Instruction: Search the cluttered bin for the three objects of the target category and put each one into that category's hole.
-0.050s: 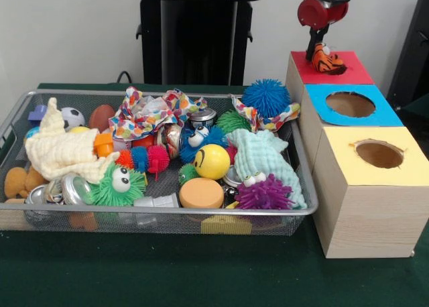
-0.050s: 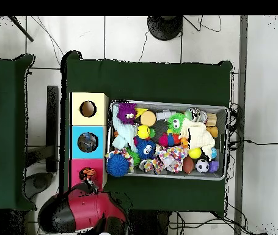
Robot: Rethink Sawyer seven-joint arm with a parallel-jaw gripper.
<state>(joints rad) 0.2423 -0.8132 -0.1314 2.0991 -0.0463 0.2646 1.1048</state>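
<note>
Bright, even light; soft shadows

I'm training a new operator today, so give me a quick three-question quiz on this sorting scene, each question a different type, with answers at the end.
1. True or false: the gripper is over the yellow-topped box.
2. Multiple choice: the orange and black striped toy sits at the hole of which box? A red-topped box; B blue-topped box; C the yellow-topped one.
3. Fill in: the yellow smiley ball lies inside the wire mesh ____.

Key: 1 false, it is over the red-topped box. 2 A. 3 bin. Whether the gripper's hold on the toy is closed cannot be told from these views.
</note>
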